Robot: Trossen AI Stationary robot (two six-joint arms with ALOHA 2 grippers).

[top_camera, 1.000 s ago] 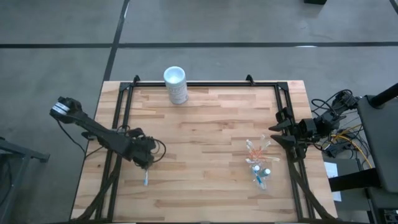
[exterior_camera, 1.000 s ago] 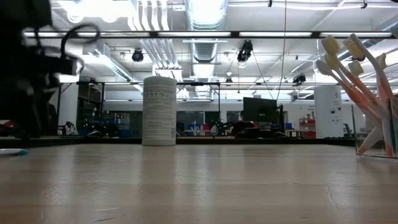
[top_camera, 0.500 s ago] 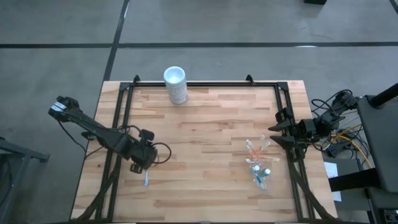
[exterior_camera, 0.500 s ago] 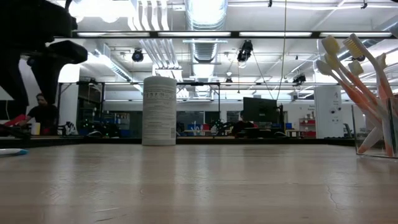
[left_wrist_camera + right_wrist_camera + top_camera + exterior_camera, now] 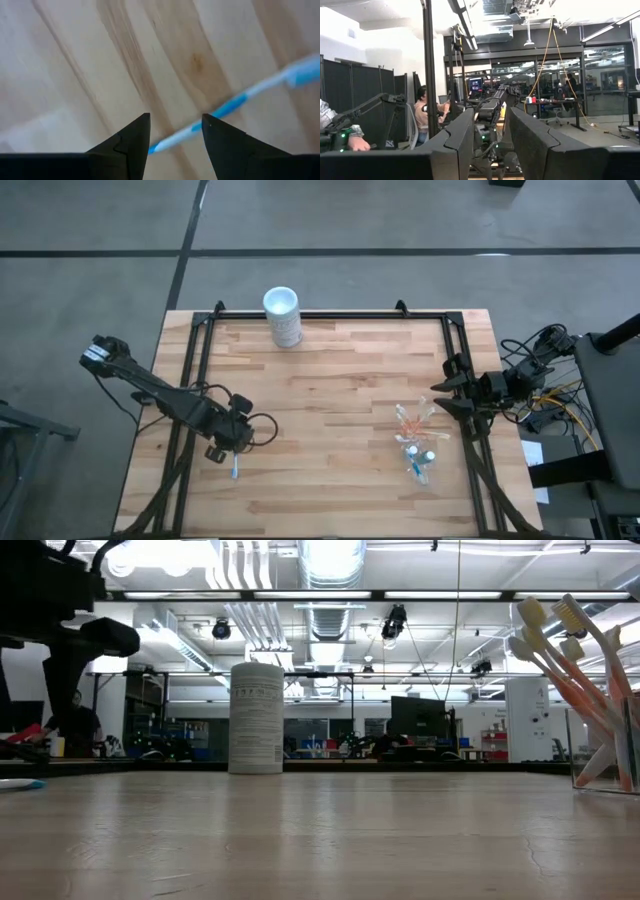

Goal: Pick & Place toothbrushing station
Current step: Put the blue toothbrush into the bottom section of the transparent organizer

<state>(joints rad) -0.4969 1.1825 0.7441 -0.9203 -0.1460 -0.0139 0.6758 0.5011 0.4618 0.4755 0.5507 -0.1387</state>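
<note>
- The left gripper (image 5: 172, 131) points straight down at the counter (image 5: 330, 380); its jaws stand apart with nothing between them, and a blue-and-white toothbrush (image 5: 235, 102) lies flat on the wood just beyond the tips.
- From above, that toothbrush (image 5: 236, 469) lies near the counter's left front part, right beside the left gripper (image 5: 237, 442), apart from the rest of the set.
- To do this step well, I judge the jaws should straddle the thin handle across its width, come down until the tips nearly touch the wood, then close squarely so the brush does not roll or skid away.
- The right gripper (image 5: 490, 131) waits at the counter's right edge, aimed level into the room, jaws parted and holding nothing.
- The clear plastic cup (image 5: 418, 452) sits near the right edge, close to the right gripper (image 5: 447, 393), with orange-and-white toothbrushes (image 5: 411, 418) fanning out of it.
- A taller white cup (image 5: 282, 315) stands at the back edge, well apart.
</note>
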